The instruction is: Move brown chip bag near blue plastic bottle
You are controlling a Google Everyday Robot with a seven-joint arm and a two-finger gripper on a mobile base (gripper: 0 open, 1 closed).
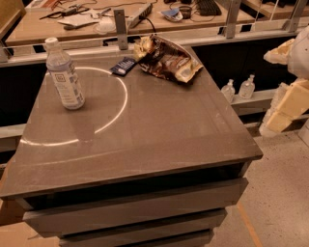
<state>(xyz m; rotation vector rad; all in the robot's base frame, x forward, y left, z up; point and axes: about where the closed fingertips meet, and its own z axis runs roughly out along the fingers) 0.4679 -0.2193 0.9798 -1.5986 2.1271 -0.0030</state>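
Note:
The brown chip bag [166, 60] lies crumpled at the far right corner of the grey table [159, 144], glossy dark brown with cream-yellow ends. The blue plastic bottle [64, 75] stands upright at the far left of the table, with a white cap and a pale label bearing a small square mark. The bag and the bottle are well apart. My gripper [284, 99], cream-coloured, hangs off the table's right side, beyond the edge and clear of both objects. It holds nothing that I can see.
A small flat dark blue packet [122, 66] lies just left of the chip bag. Two tiny clear bottles [237, 89] stand on a low ledge right of the table. A cluttered desk [120, 14] with rails runs behind. A bright arc of light crosses the tabletop.

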